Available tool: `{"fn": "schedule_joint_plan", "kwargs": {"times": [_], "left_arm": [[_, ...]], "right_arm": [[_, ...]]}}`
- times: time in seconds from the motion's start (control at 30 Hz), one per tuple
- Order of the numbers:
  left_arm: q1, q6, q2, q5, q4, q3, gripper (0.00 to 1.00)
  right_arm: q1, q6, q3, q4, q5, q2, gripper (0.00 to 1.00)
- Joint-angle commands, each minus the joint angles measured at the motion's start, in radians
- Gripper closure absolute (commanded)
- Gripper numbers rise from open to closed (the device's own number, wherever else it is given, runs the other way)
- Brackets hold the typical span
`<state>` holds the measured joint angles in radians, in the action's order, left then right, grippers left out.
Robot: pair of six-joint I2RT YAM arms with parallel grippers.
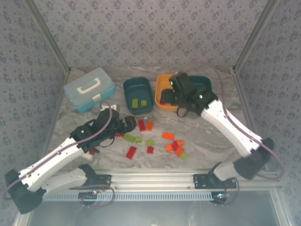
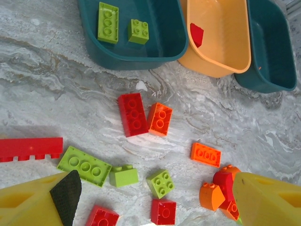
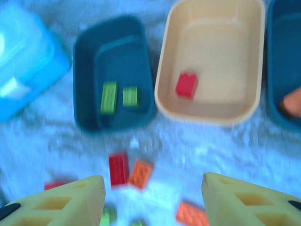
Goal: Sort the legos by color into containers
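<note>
Left gripper closest to the lens: jaws spread wide, nothing held, well above the loose legos on the table. Right gripper part open and empty, high up at 1 o'clock of the scatter, over the near edge of the orange tub.

Progress, by my reckoning: early. Four bricks binned, a dozen or more left in the open.

Containers, in a row at 12 o'clock of the scatter:
- left teal tub: two lime green bricks, side by side.
- orange tub: one red brick.
- right teal tub: one orange brick, partly cut off by the frame edge.

Loose pieces are mixed red, orange and lime; a tight cluster sits at 4 o'clock. Light blue case stands at 10 o'clock, closed.
</note>
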<state>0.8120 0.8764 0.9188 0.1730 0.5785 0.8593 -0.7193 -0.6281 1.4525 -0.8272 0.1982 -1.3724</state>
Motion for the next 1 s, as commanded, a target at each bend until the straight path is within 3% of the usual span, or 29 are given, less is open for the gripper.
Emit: {"fn": "schedule_joint_plan", "kwargs": {"times": [0.0,0.17,0.33,0.53,0.6,0.73,0.83,0.9,0.97], "left_arm": [[0.006,0.013,-0.032,0.010,0.046,-0.001,0.14],[0.007,0.020,-0.041,-0.032,0.042,-0.036,0.14],[0.011,0.040,-0.057,-0.084,0.061,-0.084,0.15],[0.003,0.138,-0.071,0.023,0.226,-0.099,0.14],[-0.032,0.176,-0.030,0.037,0.259,-0.097,0.14],[-0.176,0.267,0.077,-0.034,0.252,-0.108,0.15],[-0.269,0.171,0.153,-0.133,0.137,-0.092,0.14],[-0.276,0.098,0.223,-0.047,0.219,-0.014,0.06],[-0.297,0.049,0.284,-0.037,0.274,0.027,0.04]], "right_arm": [[-0.092,-0.123,-0.182,-0.154,0.103,0.109,0.42],[-0.282,-0.380,-0.462,-0.222,0.098,0.307,0.43],[-0.396,-0.517,-0.616,-0.193,0.076,0.330,0.41],[-0.416,-0.512,-0.629,-0.142,0.084,0.324,0.41],[-0.417,-0.491,-0.610,-0.132,0.090,0.316,0.41],[-0.419,-0.469,-0.591,-0.119,0.092,0.302,0.42],[-0.419,-0.469,-0.596,-0.106,0.092,0.309,0.42],[-0.417,-0.470,-0.596,-0.102,0.094,0.313,0.41],[-0.412,-0.460,-0.596,-0.086,0.090,0.314,0.39]]}}
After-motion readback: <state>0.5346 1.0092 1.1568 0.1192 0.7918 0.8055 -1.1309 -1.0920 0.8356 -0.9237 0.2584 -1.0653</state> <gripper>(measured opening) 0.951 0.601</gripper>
